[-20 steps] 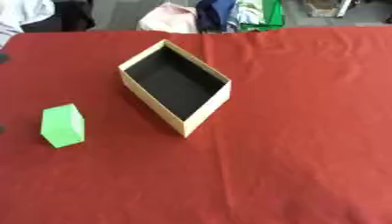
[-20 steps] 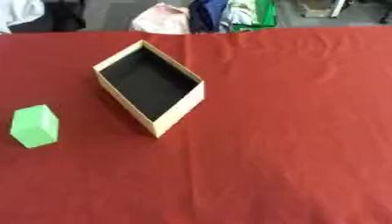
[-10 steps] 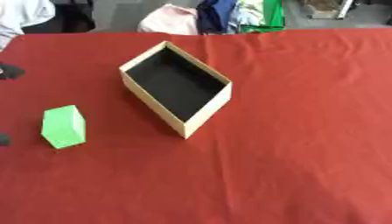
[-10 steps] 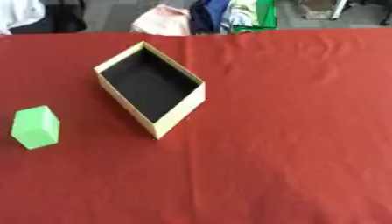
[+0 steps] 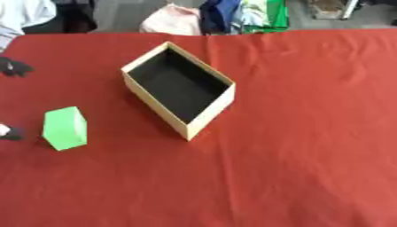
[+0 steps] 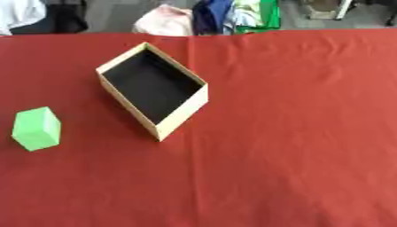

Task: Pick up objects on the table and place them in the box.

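Our left hand (image 5: 11, 67): only dark bits show at left edge of left eye view; we cannot tell how fingers stand, nothing seen held. Just beside lower bit lies green block (image 5: 64, 128) on red tablecloth (image 5: 310, 133), left of box (image 5: 179, 88), apart from it. Box open, tan walls, dark inside, turned cornerwise.

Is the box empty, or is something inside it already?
Empty. The box shows only its dark floor inside, and the green block sits outside it on the red tablecloth, off to the left.
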You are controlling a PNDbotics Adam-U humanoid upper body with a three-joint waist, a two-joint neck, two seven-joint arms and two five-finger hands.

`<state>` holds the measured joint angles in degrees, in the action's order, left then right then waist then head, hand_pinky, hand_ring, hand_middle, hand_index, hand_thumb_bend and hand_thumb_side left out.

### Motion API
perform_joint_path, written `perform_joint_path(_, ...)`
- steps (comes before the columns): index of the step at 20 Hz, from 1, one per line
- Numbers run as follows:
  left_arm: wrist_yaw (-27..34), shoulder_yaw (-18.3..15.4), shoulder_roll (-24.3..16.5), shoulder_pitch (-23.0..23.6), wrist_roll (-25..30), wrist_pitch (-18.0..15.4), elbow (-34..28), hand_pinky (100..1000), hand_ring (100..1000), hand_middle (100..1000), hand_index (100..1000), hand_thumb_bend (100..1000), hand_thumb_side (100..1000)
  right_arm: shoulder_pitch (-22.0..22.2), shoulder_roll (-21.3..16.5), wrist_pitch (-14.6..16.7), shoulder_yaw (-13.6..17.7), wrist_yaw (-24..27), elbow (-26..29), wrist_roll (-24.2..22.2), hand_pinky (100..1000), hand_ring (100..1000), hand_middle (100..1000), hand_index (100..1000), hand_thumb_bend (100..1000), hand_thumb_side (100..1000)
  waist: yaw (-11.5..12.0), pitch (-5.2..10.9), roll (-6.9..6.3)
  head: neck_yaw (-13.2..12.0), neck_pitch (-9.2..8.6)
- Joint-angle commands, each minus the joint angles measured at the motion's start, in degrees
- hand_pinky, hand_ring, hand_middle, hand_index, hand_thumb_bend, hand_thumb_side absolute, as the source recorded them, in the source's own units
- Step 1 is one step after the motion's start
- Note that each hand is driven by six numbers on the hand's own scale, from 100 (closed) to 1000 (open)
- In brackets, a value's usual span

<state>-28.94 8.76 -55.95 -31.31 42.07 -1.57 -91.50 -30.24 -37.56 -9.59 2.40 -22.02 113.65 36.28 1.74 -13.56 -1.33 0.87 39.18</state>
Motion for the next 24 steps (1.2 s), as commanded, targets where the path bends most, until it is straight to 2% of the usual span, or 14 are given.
perform_joint_path(1,-1.1,1.1,-0.2,-2.0,0.2,0.8,1.0,930,896,836,980,781,471,-0.8,-1.0,0.1,0.1,0.3,0.9,-0.3,794,752,765,764,100,119,-0.2,1.52,-0.43,-0.5,-0.26)
perform_joint_path(8,-1.9,2.9,2.7,-4.7,1.8,0.5,4.7,938,904,854,995,772,477,-0.8,-0.9,0.1,0.1,0.5,0.9,-0.3,794,753,765,764,100,118,-0.6,1.43,-0.58,-1.0,-0.23)
perform_joint_path(18,-2.7,3.7,4.2,-6.5,3.6,-0.4,6.0,959,930,895,1000,795,455,-0.7,-0.7,0.1,0.0,0.6,0.9,-0.4,794,753,765,764,100,118,-0.8,1.37,-0.83,-0.6,-0.16)
perform_joint_path(24,-6.5,4.8,4.4,-6.7,3.7,-0.7,7.9,955,942,901,981,826,424,-0.7,-0.6,0.1,-0.1,0.7,0.9,-0.5,794,753,765,764,100,118,-0.9,1.36,-0.87,-0.8,-0.22)
